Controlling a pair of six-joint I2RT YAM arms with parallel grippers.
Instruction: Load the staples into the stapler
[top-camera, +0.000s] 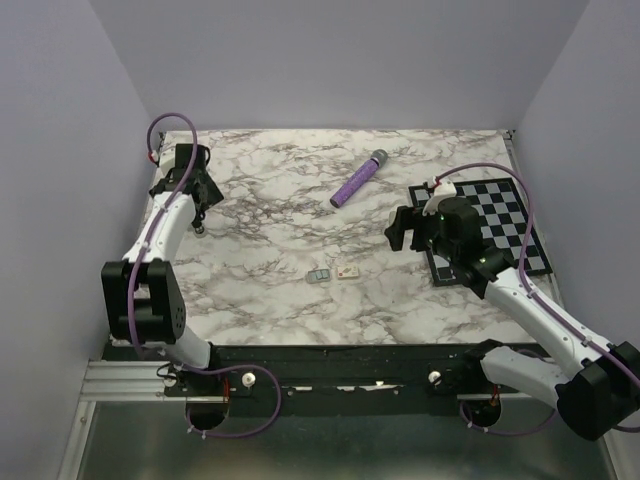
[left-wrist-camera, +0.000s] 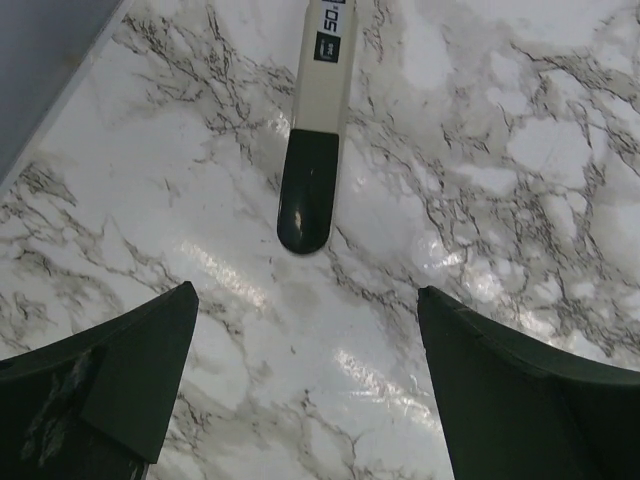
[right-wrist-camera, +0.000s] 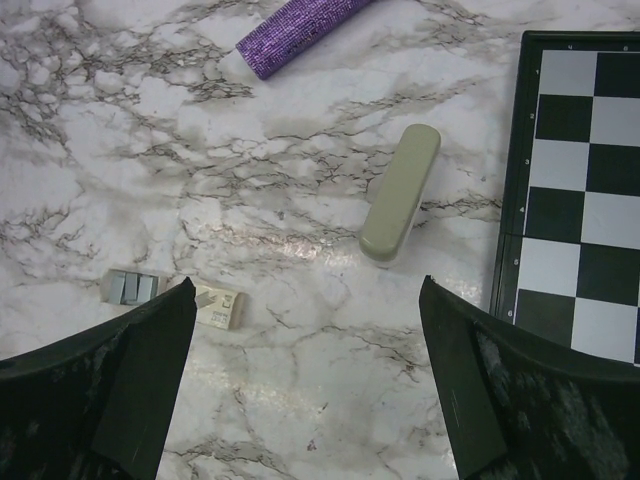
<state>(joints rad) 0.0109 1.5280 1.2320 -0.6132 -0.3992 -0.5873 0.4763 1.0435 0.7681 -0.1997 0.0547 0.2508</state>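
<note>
Right fingers (right-wrist-camera: 130, 390) and left fingers (left-wrist-camera: 130, 380) spread, empty — stapler (right-wrist-camera: 400, 195) lies beyond the right pair, between them, untouched.

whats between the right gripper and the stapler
Nothing but bare marble tabletop between the right gripper and the stapler; the right wrist view shows it.

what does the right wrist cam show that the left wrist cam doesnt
Only the right wrist view: the stapler lying near the checkered board, the purple cylinder, and the grey staple block a little apart from the cream box.
Only the left wrist view: a slim cream stick with a dark rounded end and a strip of grey wall.
Both: the marble table, and each arm's own open, empty fingers, the right fingers and the left fingers.
</note>
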